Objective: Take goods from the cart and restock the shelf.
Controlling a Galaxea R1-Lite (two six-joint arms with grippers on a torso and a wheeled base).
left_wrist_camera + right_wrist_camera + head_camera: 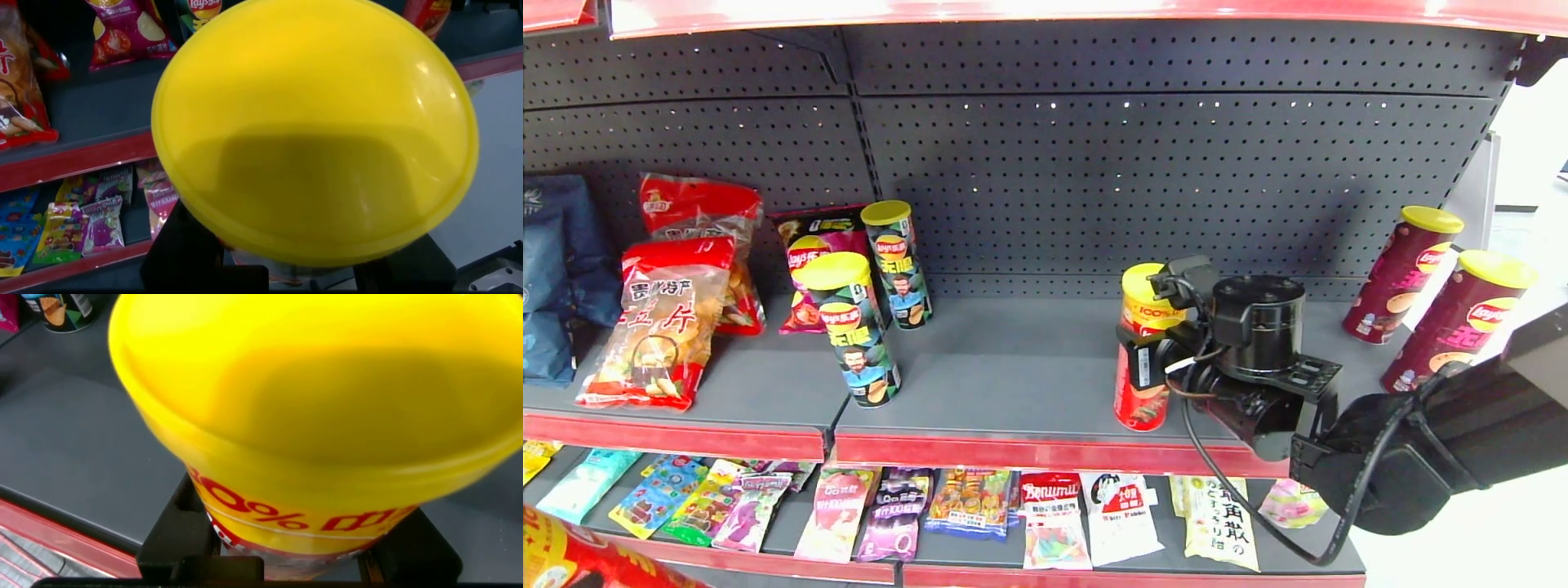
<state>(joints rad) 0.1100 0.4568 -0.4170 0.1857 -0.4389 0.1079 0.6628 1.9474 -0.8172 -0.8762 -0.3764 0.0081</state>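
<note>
A red chip canister with a yellow lid [1141,343] stands upright near the front lip of the grey middle shelf [1013,359]. My right gripper [1156,363] is shut on its side, coming in from the right. In the right wrist view the same canister [310,416] rises between the black fingers [176,535]. My left gripper [294,273] is shut on another canister whose yellow lid [315,122] faces the camera, held out in front of the shelves. A red and yellow pack [572,559] shows at the bottom left corner of the head view.
Two green canisters [858,327] [898,261] and snack bags [662,327] occupy the shelf's left part. Two maroon canisters [1405,273] [1462,322] lean at the right end. Bare shelf lies between these groups. Snack packets [980,506] line the lower shelf.
</note>
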